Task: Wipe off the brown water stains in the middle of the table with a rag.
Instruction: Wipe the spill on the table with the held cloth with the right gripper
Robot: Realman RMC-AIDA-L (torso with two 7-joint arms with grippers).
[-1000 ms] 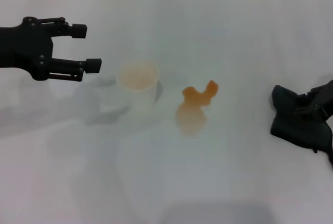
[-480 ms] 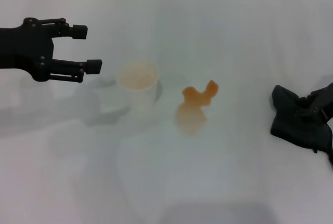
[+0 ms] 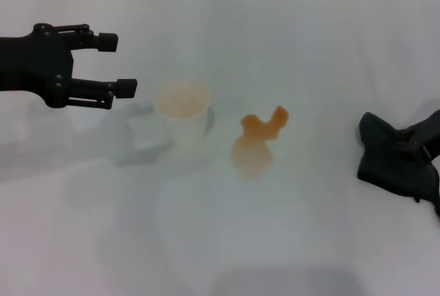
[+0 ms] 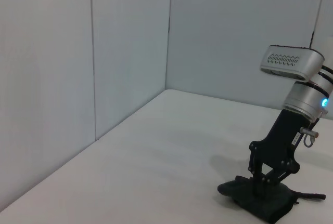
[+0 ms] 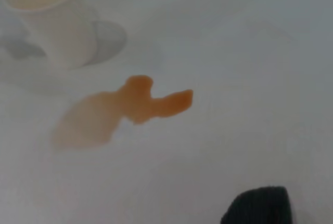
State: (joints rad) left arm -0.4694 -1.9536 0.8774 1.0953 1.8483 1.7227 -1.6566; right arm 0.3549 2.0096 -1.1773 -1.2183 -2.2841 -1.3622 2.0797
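Observation:
The brown water stains [image 3: 258, 138] lie mid-table as an orange-brown patch with a paler lobe and a darker forked lobe. They also show in the right wrist view [image 5: 125, 112]. The black rag [image 3: 393, 162] lies lumpy at the right side of the white table [image 3: 309, 55], apart from the stains. My right gripper [image 3: 421, 143] stands on the rag, fingers pinched together into it, as the left wrist view [image 4: 261, 186] shows. A corner of the rag [image 5: 257, 208] shows in the right wrist view. My left gripper [image 3: 117, 64] hovers open and empty at the far left.
A white paper cup [image 3: 182, 110] with a tan inside stands upright just left of the stains, between them and the left gripper; it also shows in the right wrist view [image 5: 52, 16]. Grey walls [image 4: 104, 52] border the table.
My right gripper has closed further over the rag. The left gripper has stayed in place. The rag, stains and cup have not moved.

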